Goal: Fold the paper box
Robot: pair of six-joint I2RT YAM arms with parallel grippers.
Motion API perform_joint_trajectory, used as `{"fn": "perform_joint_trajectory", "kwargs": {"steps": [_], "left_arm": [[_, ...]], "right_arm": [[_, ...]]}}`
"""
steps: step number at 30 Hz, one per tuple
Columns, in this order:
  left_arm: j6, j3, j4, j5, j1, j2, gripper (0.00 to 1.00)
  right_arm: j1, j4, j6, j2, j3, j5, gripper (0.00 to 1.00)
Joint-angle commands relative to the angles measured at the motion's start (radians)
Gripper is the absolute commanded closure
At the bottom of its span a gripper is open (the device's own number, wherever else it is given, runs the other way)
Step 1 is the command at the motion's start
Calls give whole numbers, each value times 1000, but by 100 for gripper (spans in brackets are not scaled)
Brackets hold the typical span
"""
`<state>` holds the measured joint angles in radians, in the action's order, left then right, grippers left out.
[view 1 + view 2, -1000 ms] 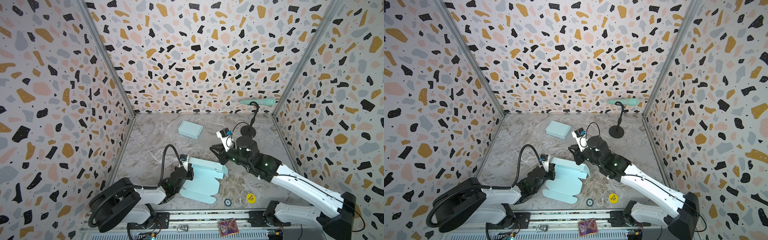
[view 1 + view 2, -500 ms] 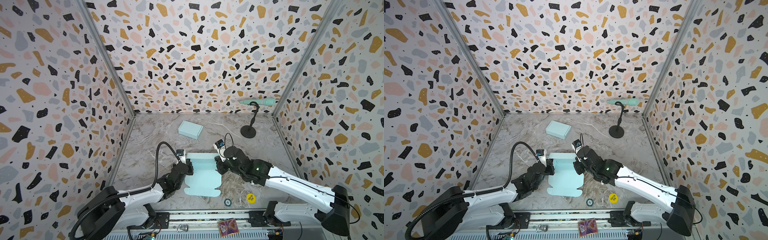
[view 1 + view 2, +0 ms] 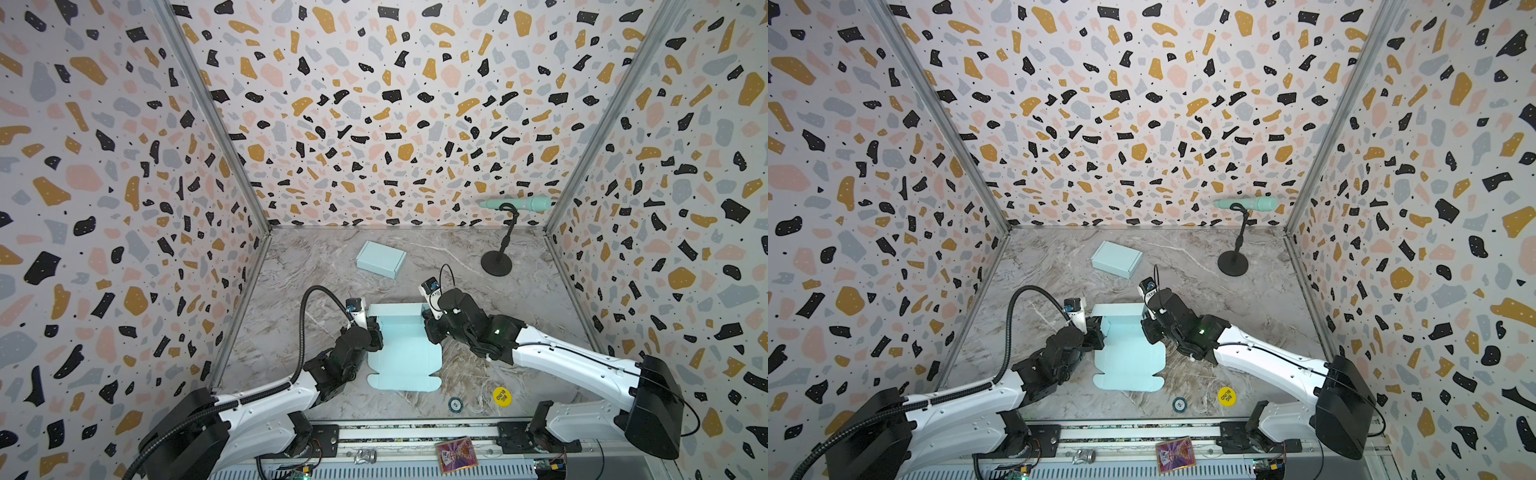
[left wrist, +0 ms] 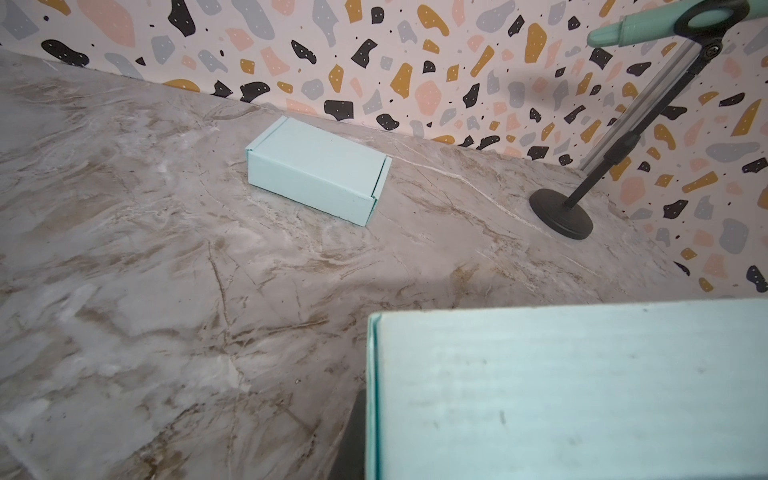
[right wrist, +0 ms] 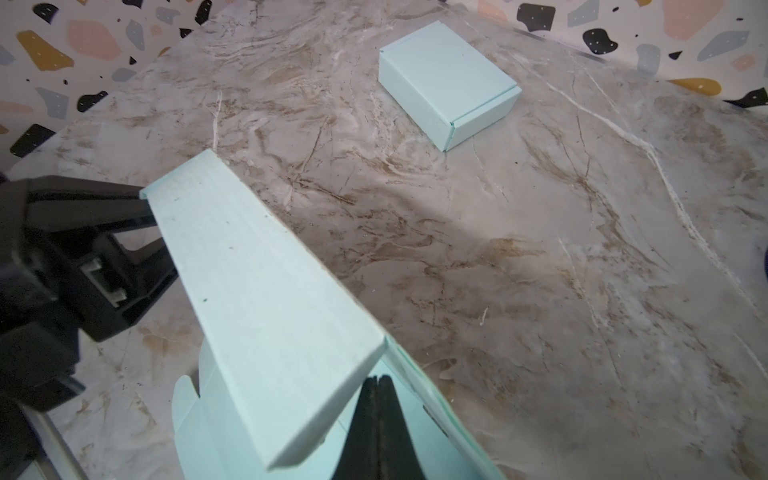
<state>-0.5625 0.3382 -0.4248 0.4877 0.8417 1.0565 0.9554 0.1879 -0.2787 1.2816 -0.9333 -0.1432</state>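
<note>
The paper box (image 3: 404, 353) is a pale blue cardboard blank held up at its back edge in the middle of the table in both top views, with its back wall (image 5: 257, 282) folded up. My left gripper (image 3: 375, 332) is at the box's left back corner, shut on the left side flap. The wall (image 4: 561, 386) and a dark sliver of finger show in the left wrist view. My right gripper (image 5: 376, 380) is shut with nothing in it. Its tip sits inside the box at the right back corner, between the back wall and the raised right side flap.
A finished folded blue box (image 3: 381, 259) lies near the back wall. A black stand (image 3: 496, 262) holding a teal microphone (image 3: 515, 203) is at the back right. A yellow disc (image 3: 502, 395) and a small round token (image 3: 455, 404) lie near the front edge.
The box was tilted up in my left gripper and is now square to the table, still held up. My right gripper dropped from above to the box's right back corner.
</note>
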Motion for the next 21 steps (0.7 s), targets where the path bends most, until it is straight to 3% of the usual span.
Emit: {"fn": "perform_joint_trajectory", "kwargs": {"steps": [1,3,7,13,17,21], "left_arm": [[-13,12,-16,-23,-1,-29,100],[-27,22,5,-28,-9,-48,100],[-68,16,18,-97,-80,-104,100],[-77,25,68,-223,-214,-190,100],[-89,37,84,-338,-306,-239,100],[-109,48,75,-441,-362,-271,100]], "right_arm": [[3,-146,49,-57,15,77,100],[3,-190,56,-109,52,75,95],[-11,-298,62,-288,178,74,73],[-160,-506,-45,-628,433,218,39],[-285,-609,-117,-723,565,356,34],[-337,-736,-148,-677,633,458,34]]}}
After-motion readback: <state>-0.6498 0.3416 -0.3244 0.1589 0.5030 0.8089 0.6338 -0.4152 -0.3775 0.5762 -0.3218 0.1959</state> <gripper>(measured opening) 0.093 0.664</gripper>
